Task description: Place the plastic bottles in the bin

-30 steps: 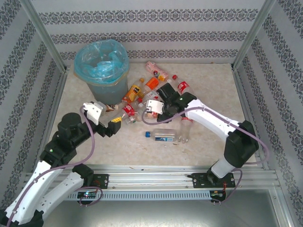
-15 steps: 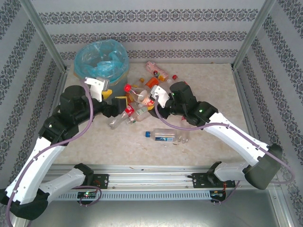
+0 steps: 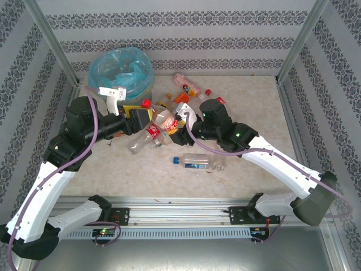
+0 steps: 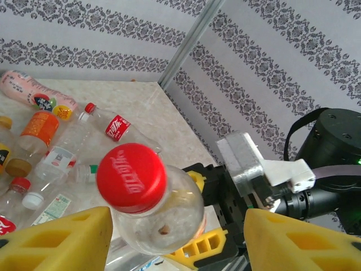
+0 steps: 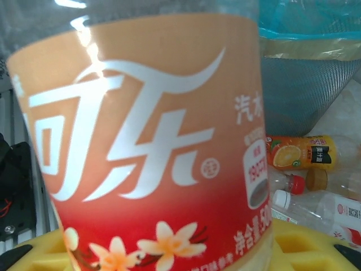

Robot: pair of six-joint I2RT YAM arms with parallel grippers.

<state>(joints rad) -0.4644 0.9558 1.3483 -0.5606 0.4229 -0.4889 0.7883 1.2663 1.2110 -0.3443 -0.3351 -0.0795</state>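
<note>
- Top view: the bin [image 3: 137,106] stands at the far left corner of the table [image 3: 254,107], close to the left wall. Inside it I see its crumpled light-blue bag [image 3: 121,73]; I cannot tell whether any bottle lies in there.
- Top view: my right gripper [image 3: 177,127] is clamped on a cola bottle [image 3: 163,119], held above the pile just in front of the bin with its red cap toward my left arm. My left gripper [image 3: 141,116] sits at that cap.
- Top view: the other plastic bottles [image 3: 194,161] lie loose on the table, bunched from the bin's foot toward mid-table. I count at least eight; the pile is too tight to be sure. The near strip and the right side of the table are open.
- Left wrist: my yellow fingers [image 4: 62,243] stand apart on either side of the red cap, a gap showing on both sides, so this gripper is half-wide and holds nothing. The right gripper's yellow pads grip the bottle body below. Beyond, at least six bottles lie toward the far wall, one pink, one orange-labelled.
- Right wrist: the cola bottle's orange-red label is right against the camera, my yellow finger [image 5: 304,243] below it. To the right is the bin's grey wall with the bag folded over its rim, and at its foot at least three bottles, one an orange-juice bottle [image 5: 299,152].
</note>
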